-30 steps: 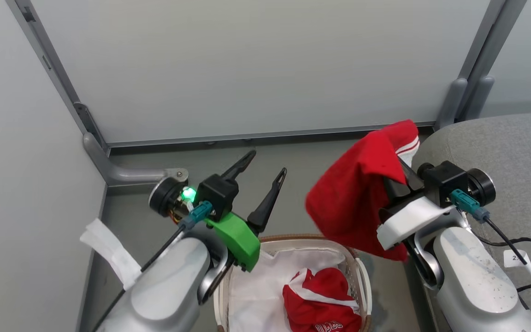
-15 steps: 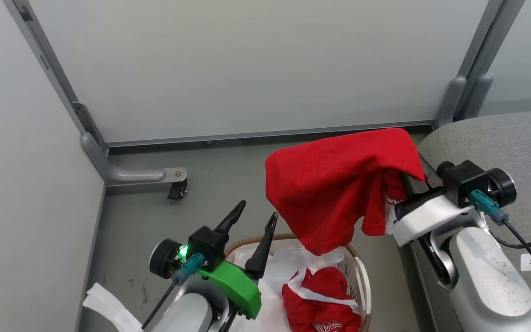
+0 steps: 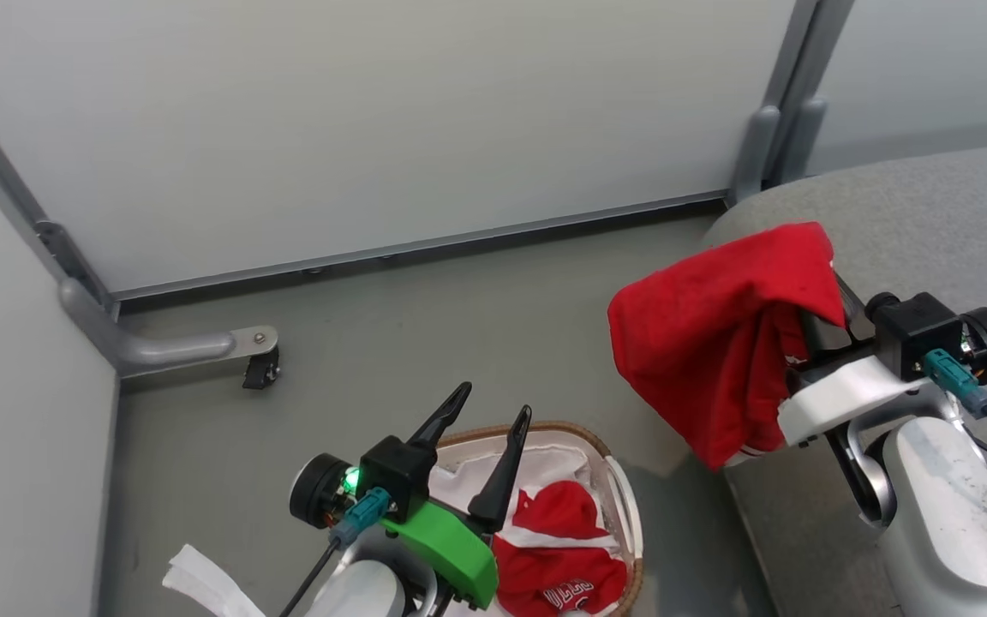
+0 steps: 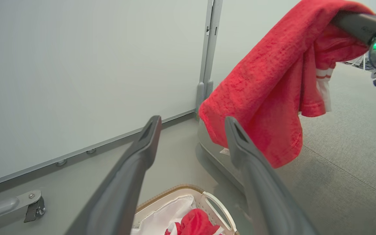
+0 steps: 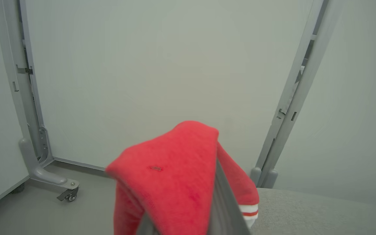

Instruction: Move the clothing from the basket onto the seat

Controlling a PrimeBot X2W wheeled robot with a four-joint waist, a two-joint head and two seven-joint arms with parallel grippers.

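Note:
One red garment (image 3: 716, 343) hangs draped from my right gripper (image 3: 829, 298), which is shut on it above the near-left edge of the grey seat (image 3: 913, 206). The cloth covers the fingertips; in the right wrist view one dark finger (image 5: 222, 202) shows beside the garment (image 5: 175, 176). A second red garment (image 3: 558, 548) with white trim and lettering lies in the basket (image 3: 626, 506) on its white liner. My left gripper (image 3: 493, 401) is open and holds nothing, above the basket's far left rim. From the left wrist, the hanging garment (image 4: 266, 98) is at the upper right.
Pale partition walls close the back and left. A metal foot with a caster (image 3: 255, 367) sticks out over the grey floor at the left. A grey post (image 3: 759, 146) stands behind the seat. Bare floor lies between basket and wall.
The head camera has turned right. My right gripper has carried the swinging red garment from over the basket towards the seat's edge. The left gripper dropped lower, staying open.

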